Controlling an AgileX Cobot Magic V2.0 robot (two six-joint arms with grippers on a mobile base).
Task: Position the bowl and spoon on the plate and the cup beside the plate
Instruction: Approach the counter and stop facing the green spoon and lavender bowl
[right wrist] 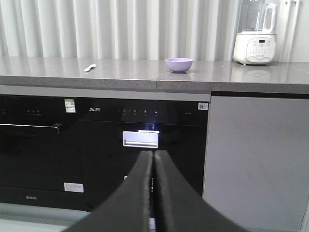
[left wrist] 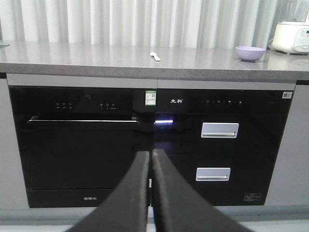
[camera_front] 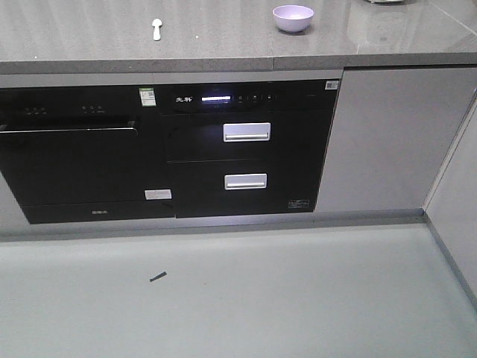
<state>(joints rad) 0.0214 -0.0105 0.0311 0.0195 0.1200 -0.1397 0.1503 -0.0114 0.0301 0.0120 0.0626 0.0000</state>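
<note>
The left gripper (left wrist: 150,154) has its 2 black fingers pressed together on nothing. The right gripper (right wrist: 153,154) is likewise closed and empty. Both hang low in front of the black glass-fronted built-in appliances (camera_front: 74,171), well short of the worktop.

No step looks done. The small round lavender plastic bowl (camera_front: 293,18) and the short pale plastic spoon (camera_front: 156,28) lie well apart on the grey speckled stone countertop (camera_front: 223,45), the bowl at 3 o'clock of the spoon. What looks like the edge of the plate shows at the far left of the left wrist view; the cup is in none of the 3 views.

A white blender-like appliance (right wrist: 254,43) stands at 3 o'clock of the bowl. Pale pleated curtains (right wrist: 120,29) back the counter, and a pale grey floor (camera_front: 223,298) lies below.
</note>
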